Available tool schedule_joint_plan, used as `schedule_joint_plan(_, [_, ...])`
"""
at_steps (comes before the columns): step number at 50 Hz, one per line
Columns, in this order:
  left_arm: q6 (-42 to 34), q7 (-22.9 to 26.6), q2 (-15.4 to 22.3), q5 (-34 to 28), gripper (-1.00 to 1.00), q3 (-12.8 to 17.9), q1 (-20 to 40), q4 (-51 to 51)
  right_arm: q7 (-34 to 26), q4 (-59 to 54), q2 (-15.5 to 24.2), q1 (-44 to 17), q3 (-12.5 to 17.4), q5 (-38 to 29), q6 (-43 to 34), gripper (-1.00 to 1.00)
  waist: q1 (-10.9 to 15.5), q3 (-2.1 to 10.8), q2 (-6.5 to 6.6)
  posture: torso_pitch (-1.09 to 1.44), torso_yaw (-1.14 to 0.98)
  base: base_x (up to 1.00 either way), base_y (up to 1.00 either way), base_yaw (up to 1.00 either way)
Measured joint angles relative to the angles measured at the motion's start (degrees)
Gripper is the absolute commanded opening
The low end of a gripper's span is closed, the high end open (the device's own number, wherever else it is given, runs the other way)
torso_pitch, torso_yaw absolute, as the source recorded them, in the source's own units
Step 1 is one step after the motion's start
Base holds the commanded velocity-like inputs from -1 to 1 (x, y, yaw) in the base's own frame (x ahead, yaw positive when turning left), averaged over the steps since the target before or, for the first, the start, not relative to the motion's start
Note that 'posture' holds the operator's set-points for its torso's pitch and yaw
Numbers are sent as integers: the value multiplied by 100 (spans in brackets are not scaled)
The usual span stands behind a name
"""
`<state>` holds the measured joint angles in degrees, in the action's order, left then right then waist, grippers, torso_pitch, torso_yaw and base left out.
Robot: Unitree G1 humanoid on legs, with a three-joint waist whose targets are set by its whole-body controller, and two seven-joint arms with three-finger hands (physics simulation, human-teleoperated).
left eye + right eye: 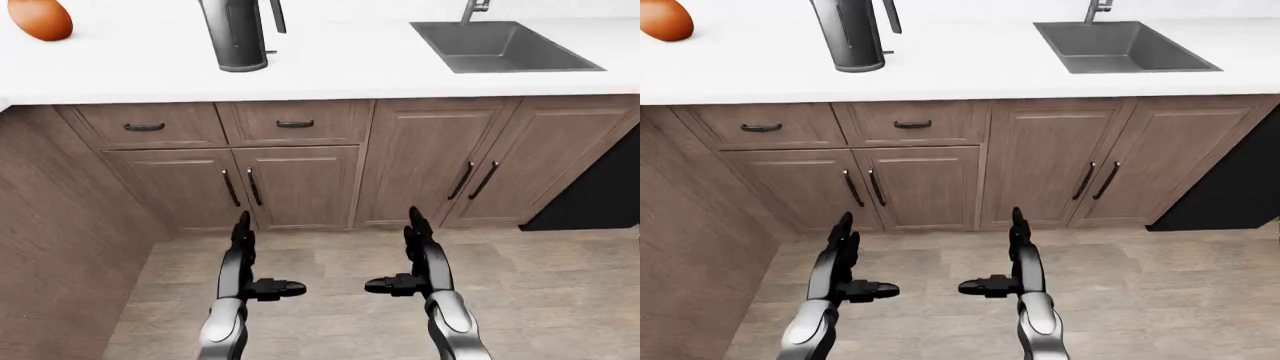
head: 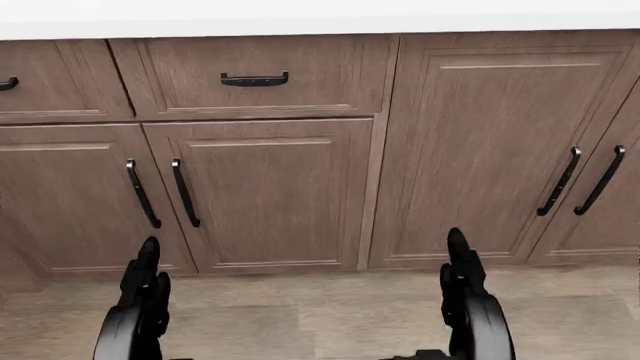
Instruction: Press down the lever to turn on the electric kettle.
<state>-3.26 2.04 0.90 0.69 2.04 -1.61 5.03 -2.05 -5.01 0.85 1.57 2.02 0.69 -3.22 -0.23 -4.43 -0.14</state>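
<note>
The dark electric kettle (image 1: 236,37) is standing upright on the white counter (image 1: 330,67) at the top of the left-eye view, its upper part running out of frame but the lever is showing low on its right side. An orange object (image 1: 40,18) is sitting at the counter's left, a steel sink (image 1: 500,46) at its right. Brown cabinets (image 1: 300,165) are lining the wall below, over a tiled floor (image 1: 340,300). The left hand (image 1: 245,259) and right hand (image 1: 420,259) are hanging low with fingers spread, holding nothing. The head view is showing only cabinet fronts and hands.
</note>
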Motion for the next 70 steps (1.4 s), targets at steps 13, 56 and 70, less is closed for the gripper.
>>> schedule_joint_plan(13, [-658, 51, 46, -97, 100, 13, 134, -1333, 129, 1172, 106, -559, 60, -152, -514, 100, 44, 342, -29, 0, 0, 0, 0, 0])
schedule_joint_plan(56, [-3442, -10, 460, -201, 100, 555, 1285, -4127, 200, 2151, 287, -1418, 243, -43, -1520, 100, -36, 216, 51, 0, 0, 0, 18, 0])
schedule_joint_plan(70, [-3483, 12, 412, -229, 100, 447, 1294, -4227, 187, 1910, 281, -1381, 254, -29, -1289, 100, -76, 298, -58, 0, 0, 0, 37, 0])
